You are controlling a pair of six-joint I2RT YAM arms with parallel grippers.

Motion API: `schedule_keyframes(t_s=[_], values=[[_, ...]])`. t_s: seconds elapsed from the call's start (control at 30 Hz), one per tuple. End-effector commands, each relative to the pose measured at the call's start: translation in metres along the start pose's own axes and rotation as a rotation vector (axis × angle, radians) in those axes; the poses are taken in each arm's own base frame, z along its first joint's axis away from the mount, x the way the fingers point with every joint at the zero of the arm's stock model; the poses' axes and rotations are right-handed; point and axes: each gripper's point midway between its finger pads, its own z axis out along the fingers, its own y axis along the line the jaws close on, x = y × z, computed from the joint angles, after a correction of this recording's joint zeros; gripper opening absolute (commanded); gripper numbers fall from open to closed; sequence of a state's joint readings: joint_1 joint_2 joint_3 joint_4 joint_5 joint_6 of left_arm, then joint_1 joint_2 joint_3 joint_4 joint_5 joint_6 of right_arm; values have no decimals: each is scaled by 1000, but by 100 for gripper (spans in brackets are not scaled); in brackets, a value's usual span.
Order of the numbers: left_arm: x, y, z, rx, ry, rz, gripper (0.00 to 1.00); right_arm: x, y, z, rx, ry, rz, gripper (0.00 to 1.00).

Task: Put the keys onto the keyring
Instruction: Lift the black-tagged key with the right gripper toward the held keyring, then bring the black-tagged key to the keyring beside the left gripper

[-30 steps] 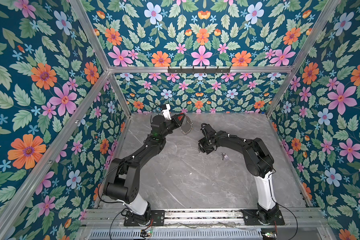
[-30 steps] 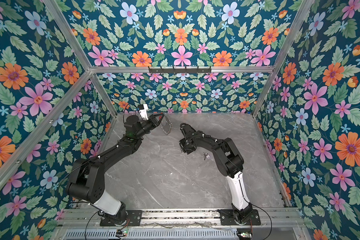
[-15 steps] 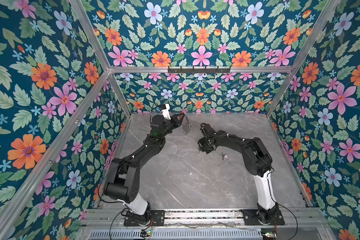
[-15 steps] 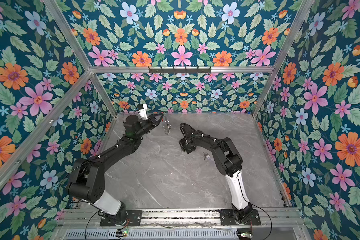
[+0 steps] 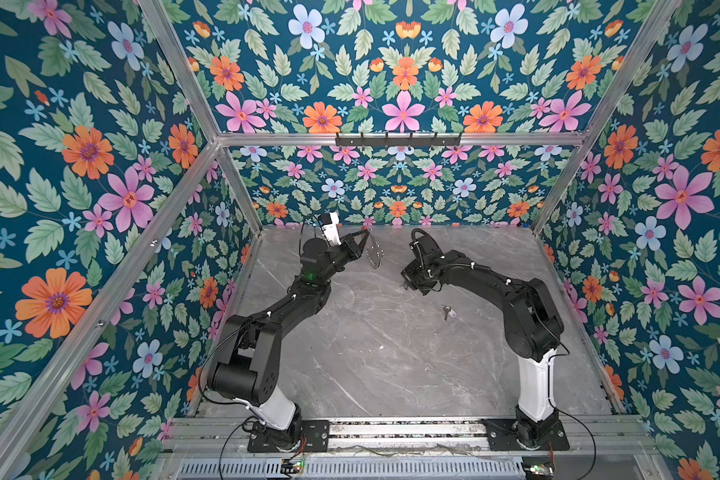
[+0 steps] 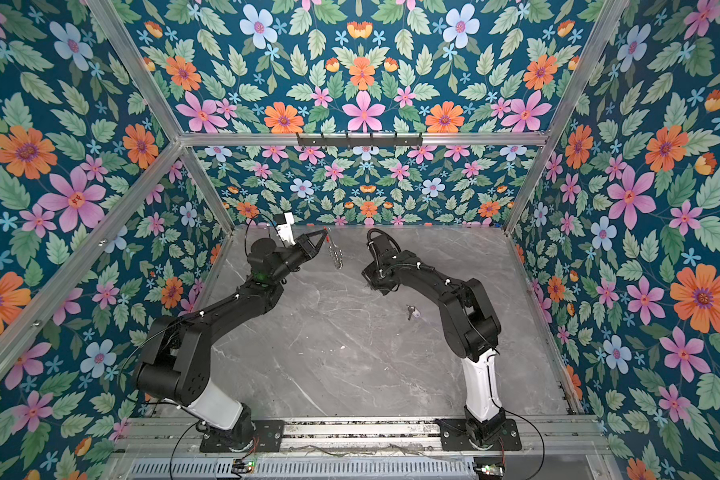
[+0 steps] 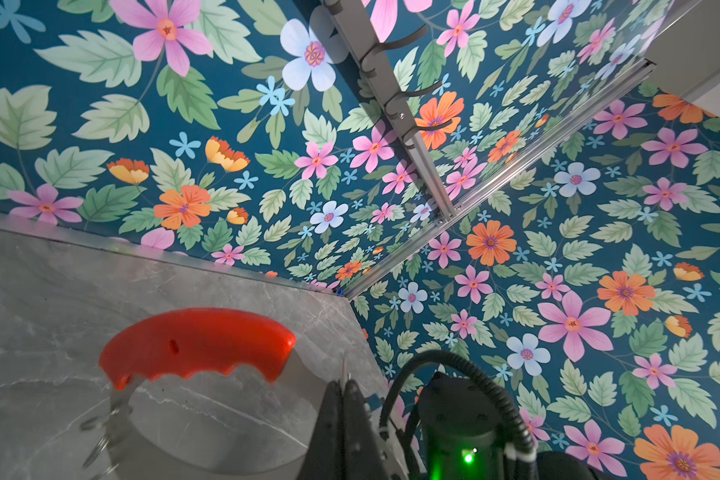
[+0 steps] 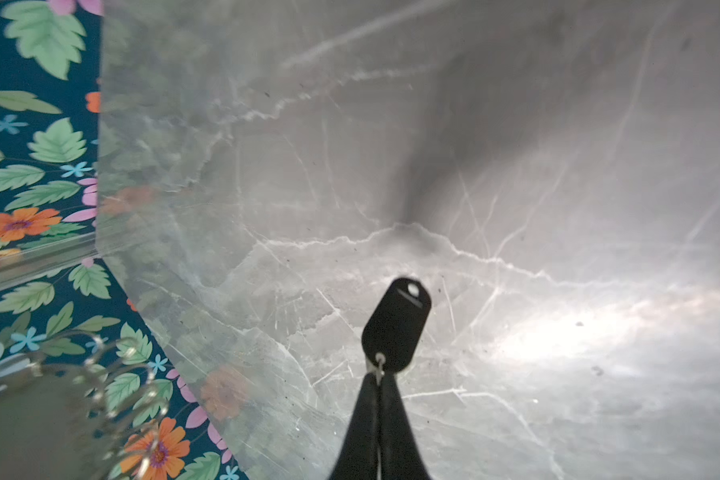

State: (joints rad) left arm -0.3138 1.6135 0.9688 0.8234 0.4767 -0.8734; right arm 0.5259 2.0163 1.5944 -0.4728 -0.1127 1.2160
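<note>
My left gripper (image 5: 366,237) (image 6: 324,237) is raised over the back left of the table. It is shut on the thin wire of the keyring (image 5: 376,254) (image 6: 336,254), which hangs below it. In the left wrist view the keyring's red curved section (image 7: 196,345) is close by the shut fingertips (image 7: 350,388). One of the keys (image 5: 448,311) (image 6: 411,311), silver with a pale lavender tag, lies on the table beside the right arm. My right gripper (image 5: 406,285) (image 8: 378,374) is low over the table and shut on the small silver ring of a black oval tag (image 8: 396,324).
The grey marble table (image 5: 371,365) is enclosed by floral walls on three sides. A dark hook rail (image 5: 398,139) (image 7: 391,99) runs along the back wall. The keyring's small rings (image 8: 113,374) show blurred at the edge of the right wrist view.
The right gripper's jaws have closed on the black tag's ring. The keyring under the left gripper has swung and now hangs more edge-on.
</note>
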Motion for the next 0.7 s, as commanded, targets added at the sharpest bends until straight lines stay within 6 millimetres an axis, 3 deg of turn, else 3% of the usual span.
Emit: schedule_keyframes(t_s=[0.0, 0.13, 0.23, 0.33, 0.67], values=[[-15, -22, 9, 107, -16, 18, 0, -17, 13, -24, -53, -17, -341, 0], [-13, -30, 18, 193, -6, -20, 0, -48, 15, -57, -71, -23, -543, 0], [-14, -41, 18, 265, 0, -12, 0, -59, 29, -84, -207, 54, -604, 0], [-13, -56, 15, 335, -8, -12, 0, -56, 49, -107, -353, 111, -679, 0], [10, -64, 32, 379, 120, -4, 0, -34, 92, -152, -582, 144, -869, 0]])
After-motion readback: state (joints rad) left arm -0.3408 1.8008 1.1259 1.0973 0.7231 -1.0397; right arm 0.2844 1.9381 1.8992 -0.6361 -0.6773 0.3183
